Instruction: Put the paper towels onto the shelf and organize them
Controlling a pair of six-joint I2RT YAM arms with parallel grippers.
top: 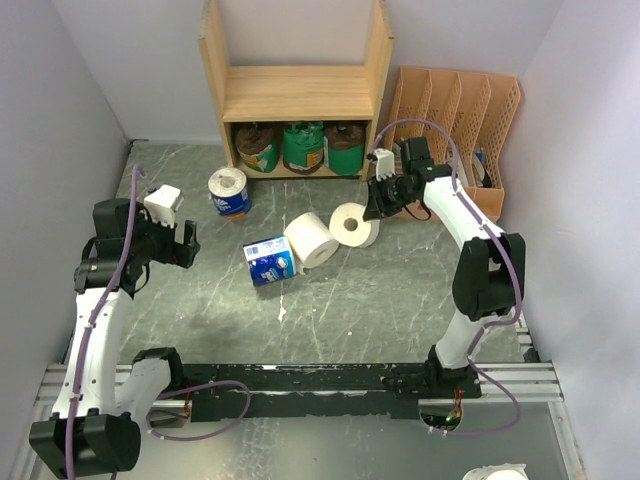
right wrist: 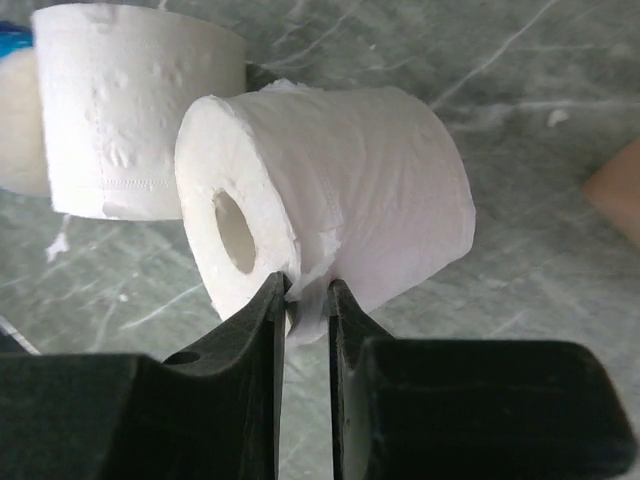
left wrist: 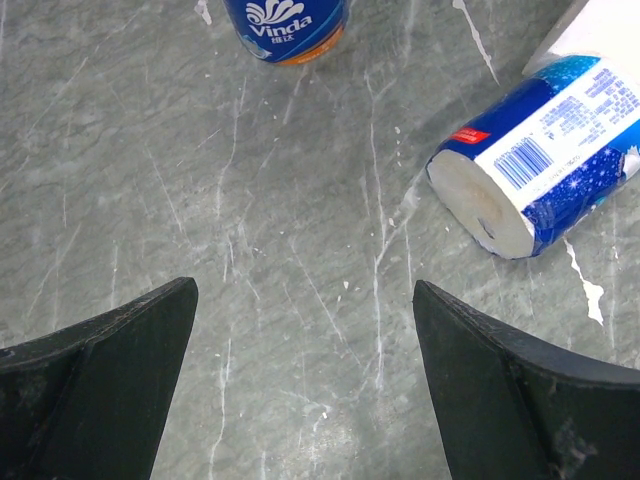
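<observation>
A plain white roll (right wrist: pixel 340 190), tilted up, is toward the far right of the counter (top: pixel 400 310), its hollow core facing the right wrist camera. The right arm's jaws are closed on it, pinching the paper wall just below the core hole. I cannot tell whether it rests on the counter or is lifted off it. From above, this roll (top: pixel 353 224) sits in front of the shelf's right side panel.

A second white roll (top: pixel 310 240) lies just beside it, toward the middle of the counter. Next to that lies a blue-and-white wrapped roll (top: pixel 270 260) on its side. A blue Vinda roll (top: pixel 229 192) stands upright further toward the far left corner, apart from the others.

The shelf (top: pixel 297 92) stands at the middle of the far edge. Its lower tier holds three green-and-brown wrapped rolls (top: pixel 303 147) side by side.

The left arm's jaws stand wide open above bare counter near the left edge, holding nothing. The lying blue-and-white roll (left wrist: pixel 545 150) and the Vinda roll (left wrist: pixel 285 25) are ahead of them.

A peach slotted file organizer (top: pixel 460 110) stands in the far right corner, beside the shelf.
</observation>
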